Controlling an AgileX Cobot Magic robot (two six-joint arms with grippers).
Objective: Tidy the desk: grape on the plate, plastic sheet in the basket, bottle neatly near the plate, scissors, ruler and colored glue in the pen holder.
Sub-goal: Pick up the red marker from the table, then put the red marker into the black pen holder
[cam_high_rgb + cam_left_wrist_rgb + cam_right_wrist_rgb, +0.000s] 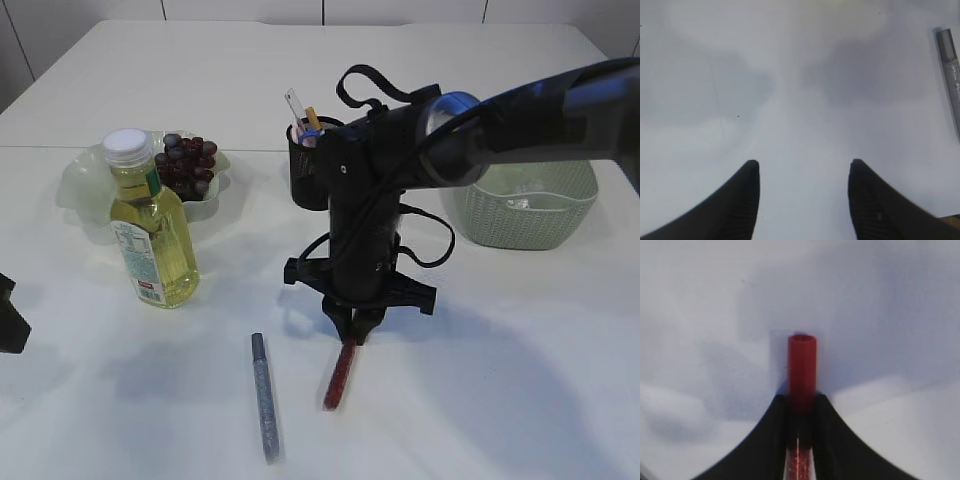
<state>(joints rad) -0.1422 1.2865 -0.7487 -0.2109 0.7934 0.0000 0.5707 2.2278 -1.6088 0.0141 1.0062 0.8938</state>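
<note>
Exterior view shows the right arm reaching across the middle of the white worktop (500,400), its gripper (352,330) pointing straight down onto the upper end of a red glue (339,377) that lies on the worktop. Right wrist view confirms the grasp: the two black jaws are clamped against the red glue (801,371), its red cap sticking out past the fingertips and the glittery barrel running back between them. A silver glue (266,398) lies flat just left of the red one, apart from it; its end also appears at the right edge of the left wrist view (951,70). Left wrist view shows the left gripper (804,172) with its jaws spread apart over bare worktop, grasping nothing. A bottle (150,225) of yellow liquid stands upright at the left, just in front of a clear plate (80,185) carrying grapes (188,162). Behind the arm stands a black pen holder (305,180) with a ruler (295,105) poking out, and a green basket (530,215) sits at the right.
</note>
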